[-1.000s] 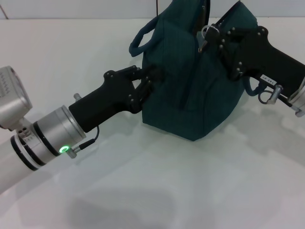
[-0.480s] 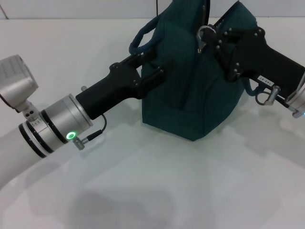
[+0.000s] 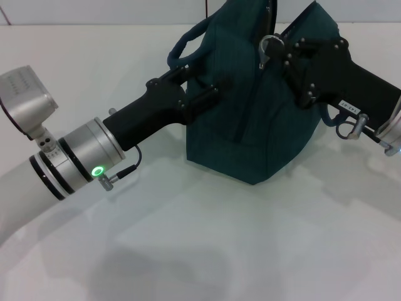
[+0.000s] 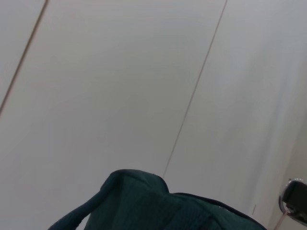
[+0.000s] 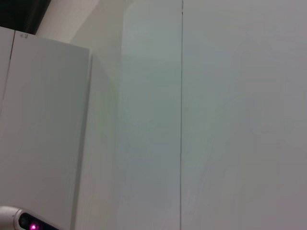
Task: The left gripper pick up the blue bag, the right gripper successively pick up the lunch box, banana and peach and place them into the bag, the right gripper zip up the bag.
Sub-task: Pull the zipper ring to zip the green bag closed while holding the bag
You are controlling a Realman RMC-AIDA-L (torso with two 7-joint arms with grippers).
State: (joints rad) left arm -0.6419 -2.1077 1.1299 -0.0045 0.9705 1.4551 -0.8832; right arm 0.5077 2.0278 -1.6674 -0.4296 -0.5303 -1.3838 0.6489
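The blue bag [image 3: 250,125] stands upright on the white table, with its top edges apart. Its top also shows in the left wrist view [image 4: 144,201]. My left gripper [image 3: 203,83] is at the bag's left side, just below the loop handle [image 3: 183,51], with its fingers spread against the fabric. My right gripper [image 3: 283,53] is at the bag's top right, its fingers closed by the metal ring pull [image 3: 270,44] of the zipper. The lunch box, banana and peach are out of view.
The white table [image 3: 207,238] stretches bare in front of the bag. A white wall with panel seams fills both wrist views [image 5: 216,120]. A white cabinet edge [image 5: 43,134] shows in the right wrist view.
My left arm has shifted and turned, and its fingers moved along the bag's left side to just below the handle. The ring pull sits at about the same height. The right gripper barely moved.
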